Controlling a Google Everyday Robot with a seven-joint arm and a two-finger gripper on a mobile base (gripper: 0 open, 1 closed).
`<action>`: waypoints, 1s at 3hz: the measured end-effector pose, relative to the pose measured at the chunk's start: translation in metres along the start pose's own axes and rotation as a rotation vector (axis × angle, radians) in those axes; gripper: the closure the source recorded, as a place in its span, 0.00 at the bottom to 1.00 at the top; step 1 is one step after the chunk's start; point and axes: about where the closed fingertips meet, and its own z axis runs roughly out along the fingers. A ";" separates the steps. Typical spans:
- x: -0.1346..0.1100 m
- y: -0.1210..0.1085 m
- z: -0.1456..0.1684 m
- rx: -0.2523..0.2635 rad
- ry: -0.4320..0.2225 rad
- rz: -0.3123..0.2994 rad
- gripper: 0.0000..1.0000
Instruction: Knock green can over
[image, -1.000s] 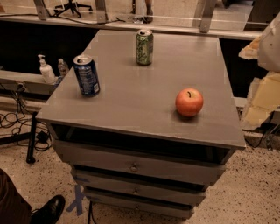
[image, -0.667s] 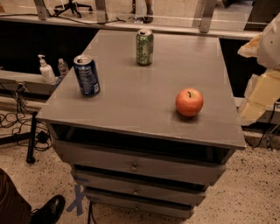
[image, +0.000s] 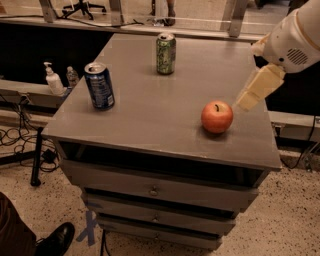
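Progress: none | green can (image: 166, 53) upright, rear of worktop (image: 145, 117) | gripper (image: 249, 101) beside apple (image: 217, 116), well apart from can, aperture indiscernible

single camera, high front, angled down over cabinet (image: 150, 120); gripper (image: 250, 100) near right edge.

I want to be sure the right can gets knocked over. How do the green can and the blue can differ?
The green can has a mottled green-and-pale label; the blue can is dark blue. The green can stands near the far edge of the table; the blue can stands nearer its left edge. Both are upright and look the same size. The gripper hangs at the right, beside the apple, apart from both cans.
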 end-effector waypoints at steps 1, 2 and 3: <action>-0.027 -0.031 0.032 0.013 -0.138 0.084 0.00; -0.050 -0.054 0.068 0.019 -0.269 0.164 0.00; -0.073 -0.070 0.099 0.031 -0.405 0.251 0.00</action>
